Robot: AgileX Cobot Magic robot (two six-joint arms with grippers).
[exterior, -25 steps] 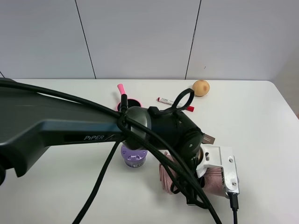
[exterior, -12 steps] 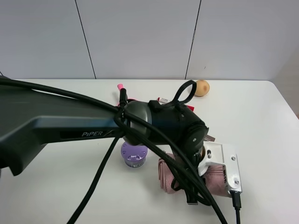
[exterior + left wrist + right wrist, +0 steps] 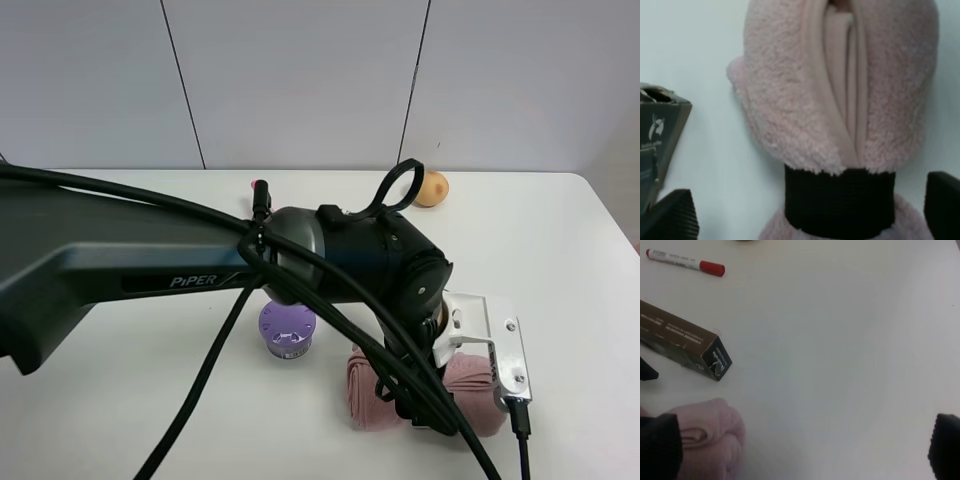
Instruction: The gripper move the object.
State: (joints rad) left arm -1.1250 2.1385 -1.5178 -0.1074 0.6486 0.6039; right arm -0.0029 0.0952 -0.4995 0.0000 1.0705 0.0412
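Note:
The pink rolled towel lies at the front of the white table, mostly under my left arm's wrist and its white bracket. In the left wrist view the towel fills the frame, with its black band round the middle. My left gripper is open; its black fingertips stand wide on either side of the band, not touching it. My right gripper is open and empty over bare table, with one end of the towel beside one finger.
A purple round object stands just left of the towel. An orange ball sits at the back. A dark brown box and a red-capped marker lie beyond the towel. Black cables trail toward the front.
The left wrist has risen a little over the towel. The arm now hides the pink saucepan and the marker in the exterior view.

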